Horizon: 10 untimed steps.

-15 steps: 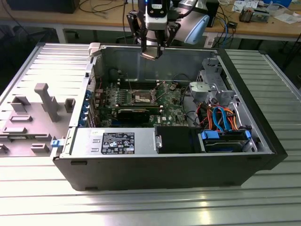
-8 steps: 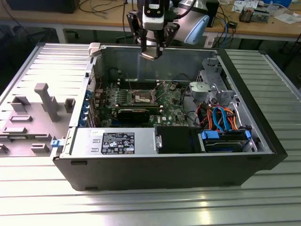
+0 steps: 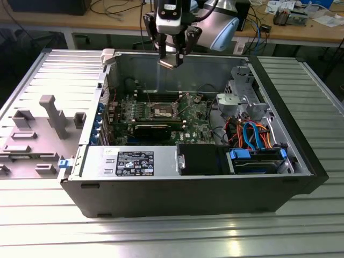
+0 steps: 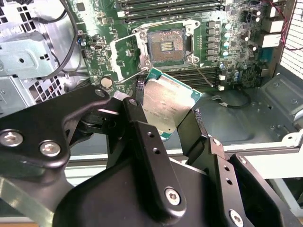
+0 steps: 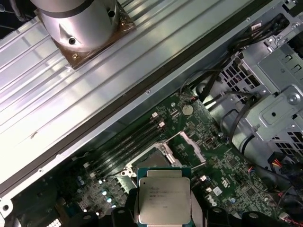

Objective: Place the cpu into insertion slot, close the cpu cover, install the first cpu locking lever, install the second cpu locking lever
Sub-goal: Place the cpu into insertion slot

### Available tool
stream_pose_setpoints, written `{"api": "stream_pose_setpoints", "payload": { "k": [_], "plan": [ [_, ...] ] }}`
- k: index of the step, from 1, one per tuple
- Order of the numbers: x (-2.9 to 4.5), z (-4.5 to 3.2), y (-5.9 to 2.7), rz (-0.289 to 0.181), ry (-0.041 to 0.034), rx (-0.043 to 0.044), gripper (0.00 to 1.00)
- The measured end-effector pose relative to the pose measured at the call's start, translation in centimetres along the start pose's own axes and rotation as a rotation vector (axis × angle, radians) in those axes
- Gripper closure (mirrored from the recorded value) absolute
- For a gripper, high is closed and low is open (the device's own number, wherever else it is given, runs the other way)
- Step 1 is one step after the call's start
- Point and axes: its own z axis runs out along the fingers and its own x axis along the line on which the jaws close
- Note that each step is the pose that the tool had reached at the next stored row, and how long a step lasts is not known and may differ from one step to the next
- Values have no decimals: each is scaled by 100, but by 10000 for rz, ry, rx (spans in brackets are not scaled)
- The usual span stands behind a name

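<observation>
**A:** Open computer case (image 3: 161,193), green motherboard (image 3: 196,121), insertion slot (image 4: 165,46) lying bare.

**B:** Jaws clenched on the cpu (image 4: 165,101), held above the board, clear of the slot. If it lands skewed, the socket pins could bend!

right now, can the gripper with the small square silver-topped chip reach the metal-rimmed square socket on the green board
Probably yes: the gripper, shut on the chip, hangs above the open case, and the socket lies uncovered with nothing over it.
</observation>
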Motion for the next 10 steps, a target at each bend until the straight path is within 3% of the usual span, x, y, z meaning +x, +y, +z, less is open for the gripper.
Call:
{"api": "stream_pose_setpoints", "payload": {
  "k": [6, 10],
  "plan": [
    [1, 3, -2, 697, -62, -13, 47],
    [1, 4, -2, 894, -80, -17, 47]
  ]
}}
